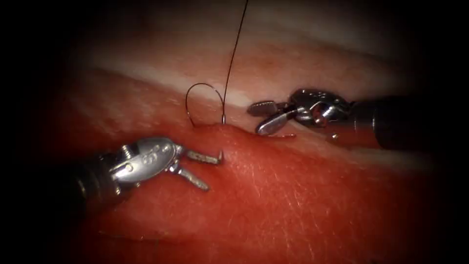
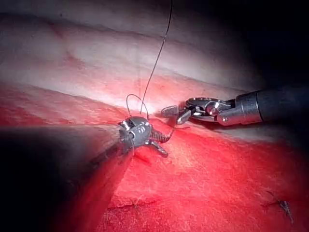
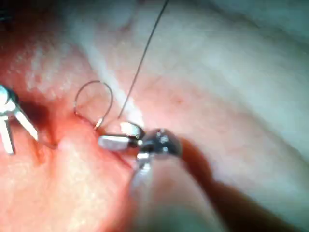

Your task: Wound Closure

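The left arm's steel needle driver (image 1: 211, 171) reaches in from the near left, jaws parted and empty, the upper tip touching the glistening red tissue (image 1: 293, 205). Farther right, the right arm's driver (image 1: 264, 117) gapes empty too. Between them a thin loop of thread arches over the mostly buried steel needle, dark thread (image 1: 235, 49) rising far; the left wrist view adds cut thread ends (image 2: 285, 208).

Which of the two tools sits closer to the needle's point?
The left arm's pincer, open and holding nothing, its upper tip right at the needle's point coming out of the tissue; the right arm's pincer lies higher.
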